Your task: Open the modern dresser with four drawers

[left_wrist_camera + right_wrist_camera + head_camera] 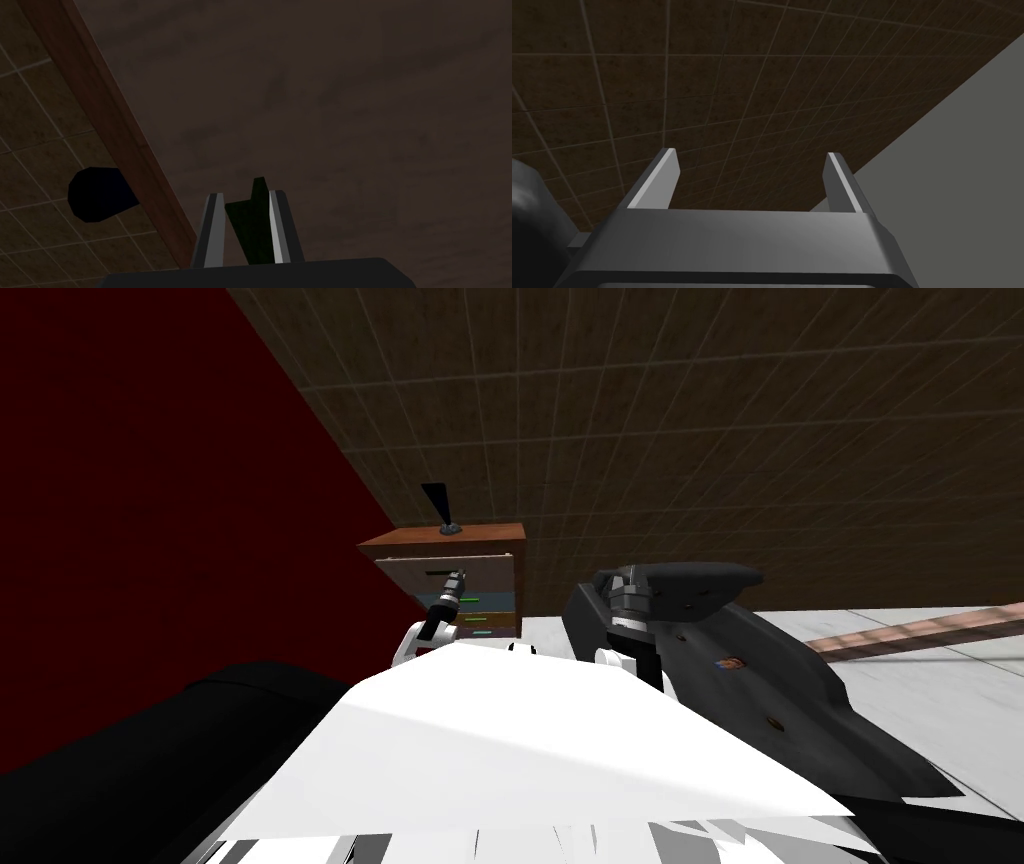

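Note:
A reddish-brown dresser (470, 534) stands against the tiled wall, with coloured handles on its lower drawers. My left gripper (456, 581) is at the top drawer's front. In the left wrist view its two fingers (214, 225) stand close together and press the sides of a dark handle (250, 225). The top drawer's dull brown front (325, 100) lies behind it, and the dresser's red-brown edge (115, 125) runs beside it. My right gripper (628, 584) is held up to the right of the dresser. It is open (752, 170) with nothing between its fingers.
A black cone-shaped thing on a small base (440, 506) stands on the dresser's top and shows as a dark blob (97, 195) past its edge. A dark red wall (150, 488) is at the left. A long dark grey piece of furniture (740, 658) lies to the right on the pale floor (930, 688).

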Robot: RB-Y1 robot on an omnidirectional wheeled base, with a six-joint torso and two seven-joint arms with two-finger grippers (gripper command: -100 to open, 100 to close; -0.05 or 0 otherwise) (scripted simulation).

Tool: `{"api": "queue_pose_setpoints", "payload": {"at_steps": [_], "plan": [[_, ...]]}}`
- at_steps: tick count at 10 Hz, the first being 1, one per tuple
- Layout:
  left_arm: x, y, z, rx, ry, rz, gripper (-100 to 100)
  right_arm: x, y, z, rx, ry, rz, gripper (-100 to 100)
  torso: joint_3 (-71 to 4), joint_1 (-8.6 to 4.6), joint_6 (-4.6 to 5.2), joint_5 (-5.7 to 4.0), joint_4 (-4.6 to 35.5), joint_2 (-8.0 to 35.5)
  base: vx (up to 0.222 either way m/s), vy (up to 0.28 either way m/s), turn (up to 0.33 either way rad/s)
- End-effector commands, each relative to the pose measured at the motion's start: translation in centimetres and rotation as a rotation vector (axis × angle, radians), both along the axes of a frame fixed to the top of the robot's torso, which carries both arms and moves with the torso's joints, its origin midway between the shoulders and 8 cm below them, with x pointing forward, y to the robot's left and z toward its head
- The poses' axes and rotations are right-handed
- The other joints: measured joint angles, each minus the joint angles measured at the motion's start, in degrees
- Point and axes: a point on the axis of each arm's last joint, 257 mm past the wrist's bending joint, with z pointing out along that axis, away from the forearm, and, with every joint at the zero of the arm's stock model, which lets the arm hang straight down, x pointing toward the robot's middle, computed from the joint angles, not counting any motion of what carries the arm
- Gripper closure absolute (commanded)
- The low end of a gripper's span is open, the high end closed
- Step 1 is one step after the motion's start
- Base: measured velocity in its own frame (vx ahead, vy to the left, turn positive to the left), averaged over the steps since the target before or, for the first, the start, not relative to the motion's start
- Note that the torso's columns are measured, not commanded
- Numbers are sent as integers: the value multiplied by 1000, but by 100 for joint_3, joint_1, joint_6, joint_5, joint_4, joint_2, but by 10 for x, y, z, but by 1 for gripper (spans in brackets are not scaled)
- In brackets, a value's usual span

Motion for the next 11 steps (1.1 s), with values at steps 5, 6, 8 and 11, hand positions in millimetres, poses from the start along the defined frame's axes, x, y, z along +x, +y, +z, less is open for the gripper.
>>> {"api": "queue_pose_setpoints", "payload": {"at_steps": [5, 6, 8, 11], "plan": [[23, 87, -7, -4, 25, 123, 100, 0, 0, 0, 0, 0, 0, 0, -9, -3, 4, 2, -2, -9, -199, -66, -199], [26, 102, -4, -7, 21, 145, 100, 0, 0, 0, 0, 0, 0, 0, -7, -4, 3, -5, 9, -2, -229, -105, -211], [25, 109, 1, -6, 10, 151, 100, 0, 0, 0, 0, 0, 0, 0, -10, -8, -5, -14, 19, -5, -140, -79, -94], [19, 110, 8, -5, 8, 154, -100, 0, 0, 0, 0, 0, 0, 0, 1, -7, -1, -7, 17, 13, -111, -42, 28]]}}
